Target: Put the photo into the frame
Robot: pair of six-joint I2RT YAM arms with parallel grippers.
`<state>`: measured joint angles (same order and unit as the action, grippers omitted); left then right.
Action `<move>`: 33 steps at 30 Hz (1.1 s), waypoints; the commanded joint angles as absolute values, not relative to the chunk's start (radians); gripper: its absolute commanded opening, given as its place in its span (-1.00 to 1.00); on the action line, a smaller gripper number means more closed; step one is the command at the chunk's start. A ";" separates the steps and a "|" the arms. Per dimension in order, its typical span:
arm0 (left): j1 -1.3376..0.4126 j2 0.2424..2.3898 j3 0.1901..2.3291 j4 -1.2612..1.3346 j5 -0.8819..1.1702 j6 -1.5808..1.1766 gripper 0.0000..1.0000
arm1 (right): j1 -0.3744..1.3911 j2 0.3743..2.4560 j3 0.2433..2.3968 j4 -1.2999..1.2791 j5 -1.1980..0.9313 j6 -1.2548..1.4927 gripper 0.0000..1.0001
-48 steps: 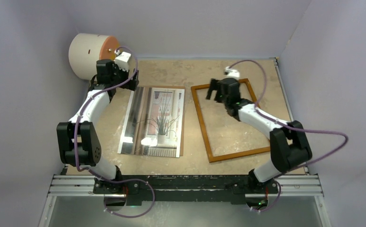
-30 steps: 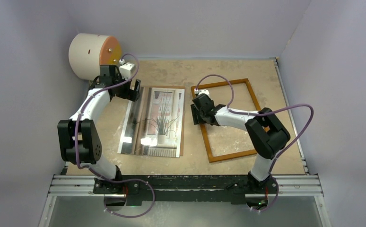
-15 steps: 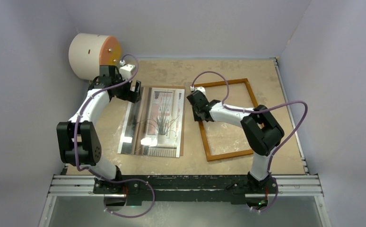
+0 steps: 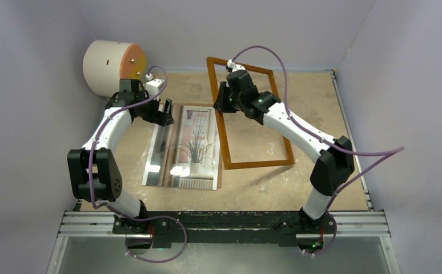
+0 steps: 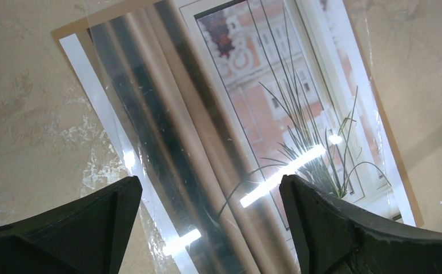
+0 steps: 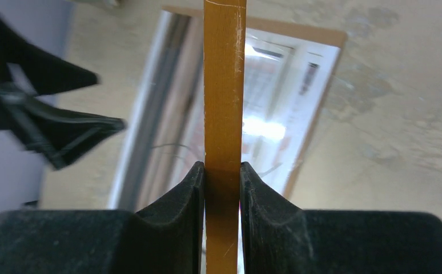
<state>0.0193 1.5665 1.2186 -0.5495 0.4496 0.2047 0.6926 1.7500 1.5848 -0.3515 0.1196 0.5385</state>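
My right gripper (image 4: pixel 223 103) (image 6: pixel 222 178) is shut on the left rail of the thin orange-brown frame (image 4: pixel 258 165) (image 6: pixel 224 85). It holds the frame lifted off the table and tilted, with the near edge low beside the photo. The photo (image 4: pixel 199 142) (image 5: pixel 276 103) (image 6: pixel 270 108), a spindly plant by a window, lies flat on a brown backing board (image 4: pixel 220 171) (image 5: pixel 402 171). A clear shiny pane (image 4: pixel 160 149) (image 5: pixel 167 142) covers nearly the whole photo. Over the far left corner of pane and photo hovers my left gripper (image 4: pixel 163 113) (image 5: pixel 210 222), open and holding nothing.
A cream-and-orange cylinder (image 4: pixel 113 65) lies at the back left corner, just behind the left arm. Pale walls close in the table on the left, back and right. The arm bases sit on a metal rail (image 4: pixel 224 225) at the near edge.
My right gripper has closed on the frame's left rail and raised it off the table, swinging it back and left toward the photo. The left gripper stayed over the pane.
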 commanded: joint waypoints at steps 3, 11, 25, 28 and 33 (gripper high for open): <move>0.008 1.515 1.285 -0.568 0.517 0.214 1.00 | 0.680 1.665 1.743 -0.354 -0.056 0.717 -1.00; -0.025 1.489 1.314 -0.589 0.523 0.214 1.00 | 0.597 1.621 1.716 -0.186 -0.349 0.912 -1.00; -0.106 1.473 1.362 -0.580 0.513 0.206 1.00 | 0.460 1.557 1.438 0.220 -0.661 1.230 -1.00; -0.130 1.476 1.377 -0.570 0.499 0.201 1.00 | 0.426 1.547 1.362 0.330 -0.698 1.307 -1.00; -0.152 1.496 1.399 -0.559 0.498 0.195 1.00 | 0.363 1.513 1.273 0.393 -0.712 1.354 -1.00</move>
<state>-0.1390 1.5108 1.3460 -0.5919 0.4946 0.2016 0.4118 1.5818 1.3140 0.2485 -0.6491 1.2839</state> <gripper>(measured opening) 0.996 0.259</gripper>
